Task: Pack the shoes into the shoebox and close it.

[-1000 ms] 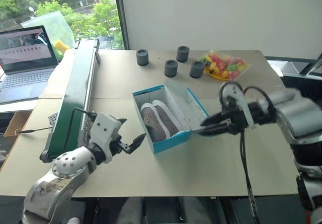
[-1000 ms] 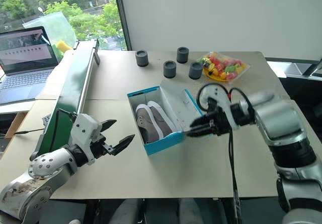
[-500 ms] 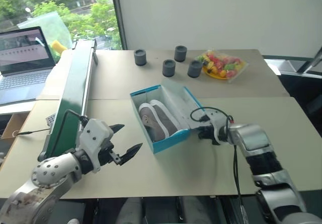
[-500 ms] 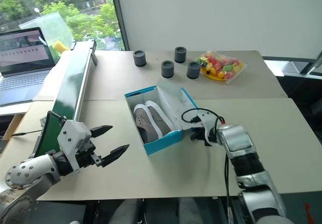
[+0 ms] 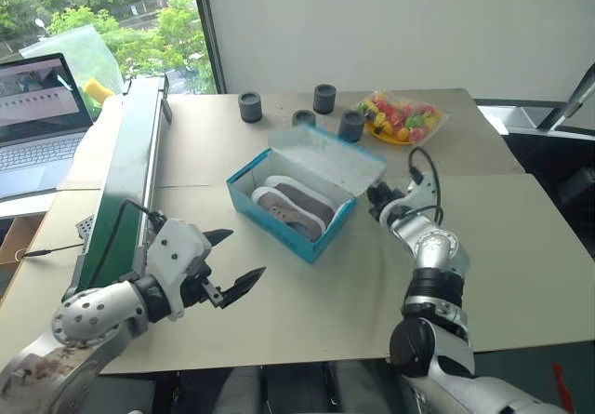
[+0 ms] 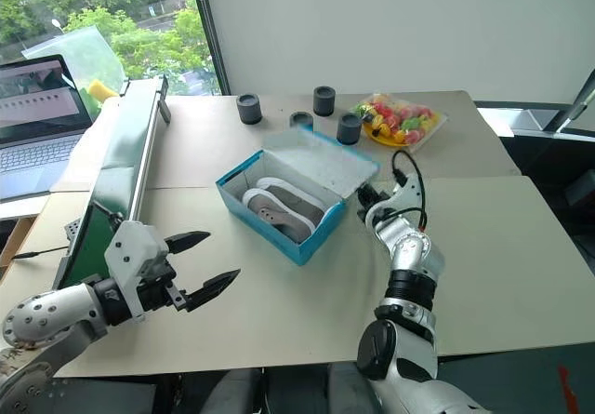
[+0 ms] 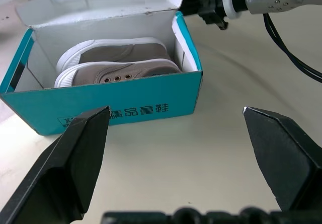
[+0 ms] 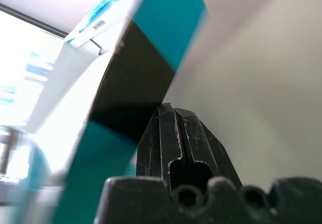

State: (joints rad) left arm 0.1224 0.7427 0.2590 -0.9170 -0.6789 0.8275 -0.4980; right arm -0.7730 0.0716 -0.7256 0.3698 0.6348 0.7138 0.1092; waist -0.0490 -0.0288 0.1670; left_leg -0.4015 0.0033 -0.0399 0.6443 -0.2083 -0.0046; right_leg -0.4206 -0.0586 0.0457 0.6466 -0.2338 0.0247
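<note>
The teal shoebox (image 5: 271, 225) stands at an angle mid-table, white inside. Both grey shoes (image 5: 296, 204) with white soles lie side by side in it. Its lid (image 5: 327, 153) is half raised over the far side. My right gripper (image 5: 376, 195) is shut, fingertips (image 8: 172, 126) pressed together against the box's teal edge (image 8: 166, 27), nothing between them. My left gripper (image 6: 221, 255) hovers open near the table's front left, short of the box. In the left wrist view its fingers (image 7: 75, 158) frame the box's long side (image 7: 110, 114) and the shoes (image 7: 118, 63).
A long green conveyor (image 5: 138, 167) runs along the left, with a laptop (image 5: 35, 107) beyond it. Several dark cylinders (image 5: 249, 107) and a bag of colourful items (image 5: 402, 119) sit at the back. Bare tabletop (image 5: 521, 247) stretches right of the box.
My right gripper shut, rolled and drove forward against the box. The lid rose from lying flat, and the box turned and slid away from me. The left gripper stayed open, barely moving.
</note>
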